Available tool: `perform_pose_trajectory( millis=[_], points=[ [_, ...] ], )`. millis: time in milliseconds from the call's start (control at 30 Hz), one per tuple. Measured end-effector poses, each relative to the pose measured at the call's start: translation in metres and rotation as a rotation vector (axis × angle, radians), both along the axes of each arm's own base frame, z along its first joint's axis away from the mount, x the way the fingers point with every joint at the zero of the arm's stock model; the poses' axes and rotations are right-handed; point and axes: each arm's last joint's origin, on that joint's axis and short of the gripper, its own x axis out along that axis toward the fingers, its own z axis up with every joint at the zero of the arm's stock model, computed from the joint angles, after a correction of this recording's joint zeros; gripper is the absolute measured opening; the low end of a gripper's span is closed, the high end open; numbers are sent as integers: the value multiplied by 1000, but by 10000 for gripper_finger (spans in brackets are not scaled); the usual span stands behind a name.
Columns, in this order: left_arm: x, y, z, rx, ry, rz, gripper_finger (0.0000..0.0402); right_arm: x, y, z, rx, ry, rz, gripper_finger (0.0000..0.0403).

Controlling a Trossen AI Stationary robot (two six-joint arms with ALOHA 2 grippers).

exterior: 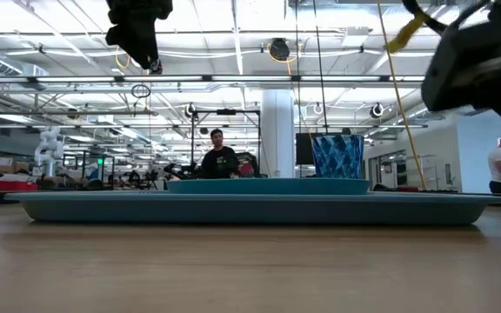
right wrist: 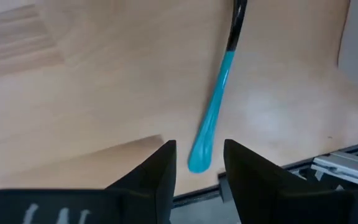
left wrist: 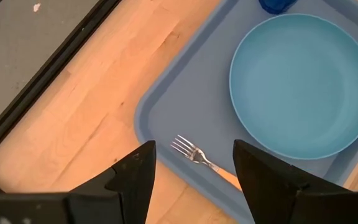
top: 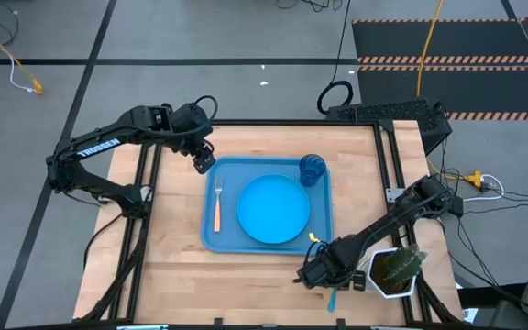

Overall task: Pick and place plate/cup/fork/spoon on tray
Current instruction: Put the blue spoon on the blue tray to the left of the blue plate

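Note:
The blue tray (top: 216, 240) lies mid-table. On it rest the round blue plate (top: 273, 209), the dark blue cup (top: 312, 170) at its far right corner, and the orange-handled fork (top: 216, 206) along its left side. My left gripper (left wrist: 194, 168) hangs open high above the tray's far left corner, over the fork's tines (left wrist: 188, 149). The spoon (right wrist: 215, 106) lies on the bare wood near the table's front edge, right of the tray. My right gripper (right wrist: 197, 165) is open and low over it. The free end of the light blue handle sits between the fingers with a gap on each side.
A white pot with a cactus (top: 394, 269) stands just right of my right gripper, close to the table's right edge. The table's near edge and its metal frame (right wrist: 347, 163) lie just beyond the spoon's handle end. People stand in the room beyond the table.

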Motion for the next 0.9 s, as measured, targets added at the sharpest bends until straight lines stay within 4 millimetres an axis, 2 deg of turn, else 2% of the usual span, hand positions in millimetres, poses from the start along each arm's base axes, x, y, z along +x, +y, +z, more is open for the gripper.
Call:
perform_pose_trajectory(
  millis=[333, 533, 900],
  points=[
    [-5, -2, -3, -27, 55, 13, 216, -8, -6, -16, -2, 36, 3, 128],
    [-6, -2, -3, -35, 60, 24, 216, -15, -5, -27, 13, 5, 73, 128],
    [-6, -2, -3, -52, 50, 65, 216, -24, -9, -33, 83, -94, 410, 128]
  ],
)
